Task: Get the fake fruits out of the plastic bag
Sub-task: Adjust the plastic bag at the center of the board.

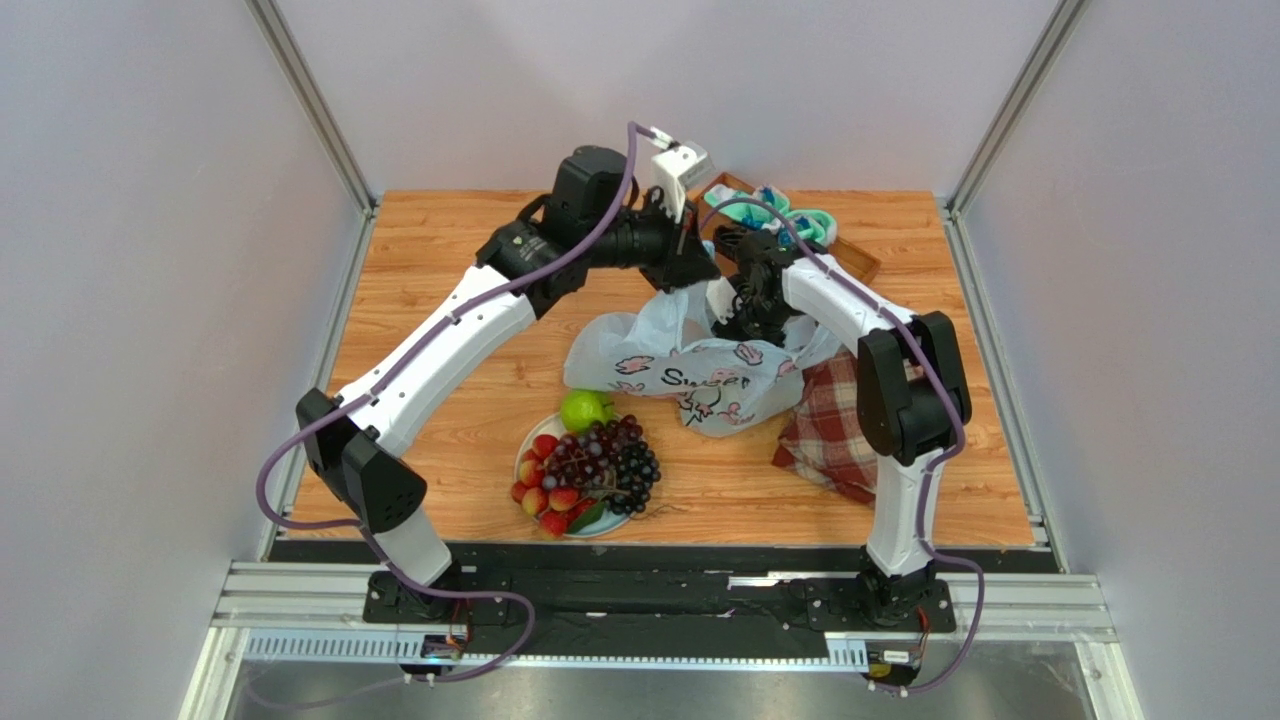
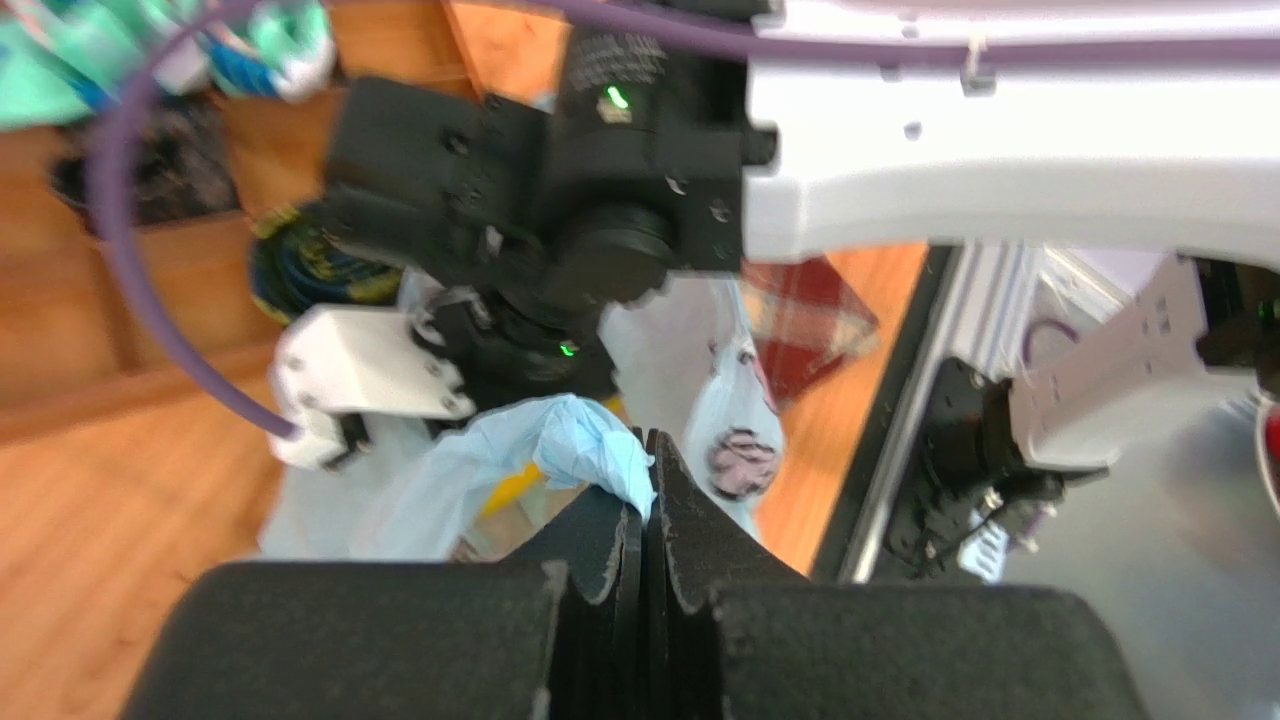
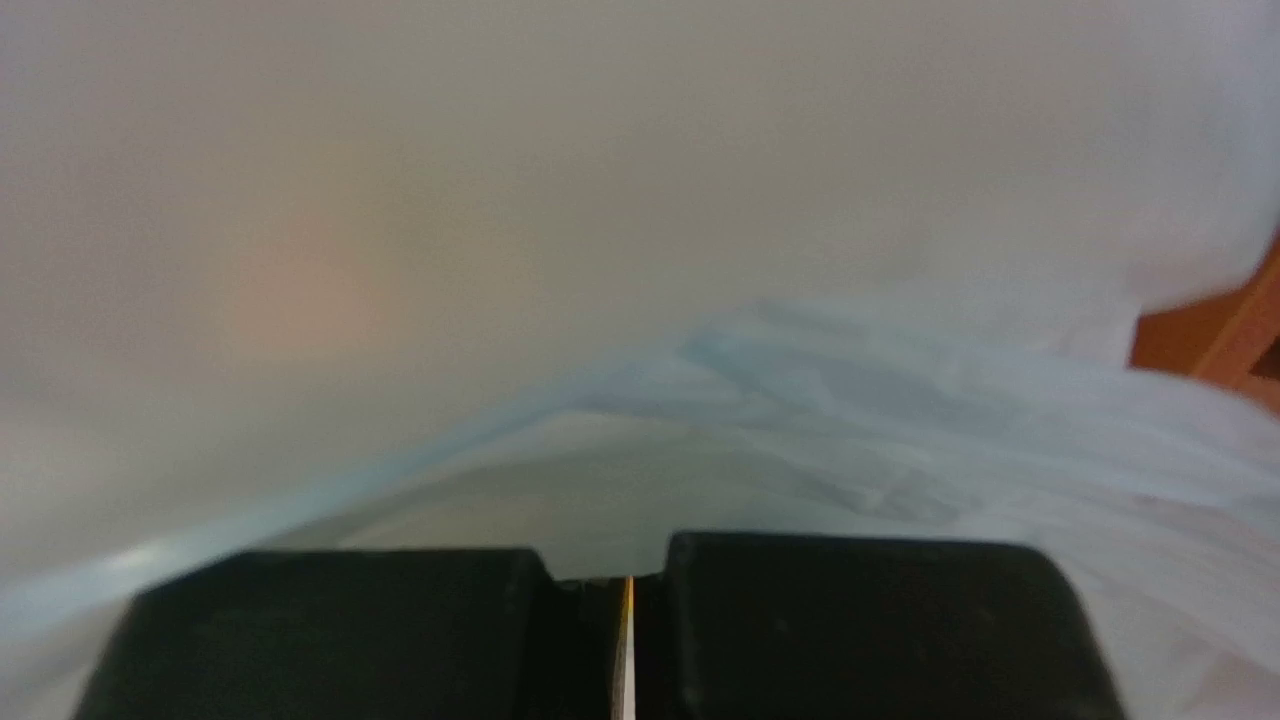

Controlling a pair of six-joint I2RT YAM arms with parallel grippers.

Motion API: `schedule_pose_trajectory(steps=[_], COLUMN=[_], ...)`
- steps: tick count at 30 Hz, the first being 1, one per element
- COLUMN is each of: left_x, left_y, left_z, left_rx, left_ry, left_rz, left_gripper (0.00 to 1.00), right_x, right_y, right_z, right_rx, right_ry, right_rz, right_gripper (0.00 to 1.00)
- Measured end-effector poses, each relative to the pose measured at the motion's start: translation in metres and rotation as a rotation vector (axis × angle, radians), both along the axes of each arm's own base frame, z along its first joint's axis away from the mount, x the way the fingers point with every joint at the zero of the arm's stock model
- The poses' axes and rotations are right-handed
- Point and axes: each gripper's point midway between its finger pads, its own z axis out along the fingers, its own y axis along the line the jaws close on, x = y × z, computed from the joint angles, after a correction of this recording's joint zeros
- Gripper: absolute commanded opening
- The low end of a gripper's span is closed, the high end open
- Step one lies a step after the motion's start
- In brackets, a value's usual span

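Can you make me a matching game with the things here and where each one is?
1 grape bunch
2 plastic bag
3 plaid cloth
4 socks

A at the far edge of the table
B pinched in the left claw
C on the plate
D just right of the plastic bag

Pairs: 1-C, 2-B, 3-D, 4-A

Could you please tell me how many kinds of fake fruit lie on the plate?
3: green apple at the far edge of the plate, dark grape bunch on its right, red fruit cluster on its left. More may be hidden in the plastic bag.
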Motion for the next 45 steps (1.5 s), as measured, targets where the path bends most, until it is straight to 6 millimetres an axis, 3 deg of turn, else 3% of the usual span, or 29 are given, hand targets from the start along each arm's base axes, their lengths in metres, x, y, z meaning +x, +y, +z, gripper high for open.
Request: schedule_pose_trajectory(steps=[5, 8, 10, 14, 18, 20, 21, 22, 24, 25, 28, 31, 34, 41, 45], left_x=[0.039, 0.057, 0.067, 0.086, 0.103, 0.112, 0.116, 0.118, 0.119, 0.115, 0.092, 0.059, 0.042, 0.035, 0.020], left_y=[0.014, 0.031, 0.041, 0.060, 0.088, 0.112, 0.127, 0.144, 0.177, 0.193, 0.226, 0.234, 0.241, 0.293, 0.300], left_z=[0.053, 0.079, 0.090, 0.085, 0.063, 0.054, 0.052, 0.052, 0.056, 0.061, 0.078, 0.091, 0.091, 0.040, 0.022], left_rx=[-0.046, -0.060, -0.059, -0.008, 0.078, 0.128, 0.152, 0.176, 0.218, 0.235, 0.266, 0.268, 0.292, 0.435, 0.458], left_ry=[-0.152, -0.245, -0.292, -0.345, -0.356, -0.360, -0.365, -0.375, -0.403, -0.420, -0.483, -0.544, -0.571, -0.472, -0.428], left_rz=[0.079, 0.132, 0.163, 0.213, 0.264, 0.310, 0.336, 0.368, 0.430, 0.457, 0.510, 0.493, 0.487, 0.585, 0.579], left_gripper=[0.00, 0.00, 0.00, 0.00, 0.00, 0.00, 0.00, 0.00, 0.00, 0.00, 0.00, 0.00, 0.00, 0.00, 0.00], right_x=[0.007, 0.018, 0.028, 0.024, 0.010, 0.008, 0.008, 0.009, 0.011, 0.015, 0.029, 0.047, 0.061, 0.066, 0.043], right_y=[0.003, 0.016, 0.026, 0.041, 0.047, 0.051, 0.053, 0.055, 0.059, 0.061, 0.063, 0.063, 0.062, 0.071, 0.090], right_z=[0.030, 0.075, 0.115, 0.185, 0.220, 0.228, 0.229, 0.229, 0.227, 0.225, 0.220, 0.209, 0.200, 0.219, 0.210], right_rx=[0.045, 0.127, 0.208, 0.353, 0.441, 0.469, 0.477, 0.485, 0.495, 0.497, 0.483, 0.441, 0.408, 0.440, 0.502], right_ry=[-0.053, -0.142, -0.231, -0.362, -0.416, -0.428, -0.431, -0.429, -0.413, -0.412, -0.420, -0.422, -0.423, -0.404, -0.264], right_rz=[-0.008, -0.007, 0.002, 0.042, 0.065, 0.069, 0.071, 0.070, 0.047, 0.033, -0.023, -0.080, -0.119, -0.144, -0.118], right_gripper=[0.00, 0.00, 0.00, 0.02, 0.02, 0.04, 0.11, 0.35, 0.66, 0.97, 1.00, 1.00, 1.00, 1.00, 1.00])
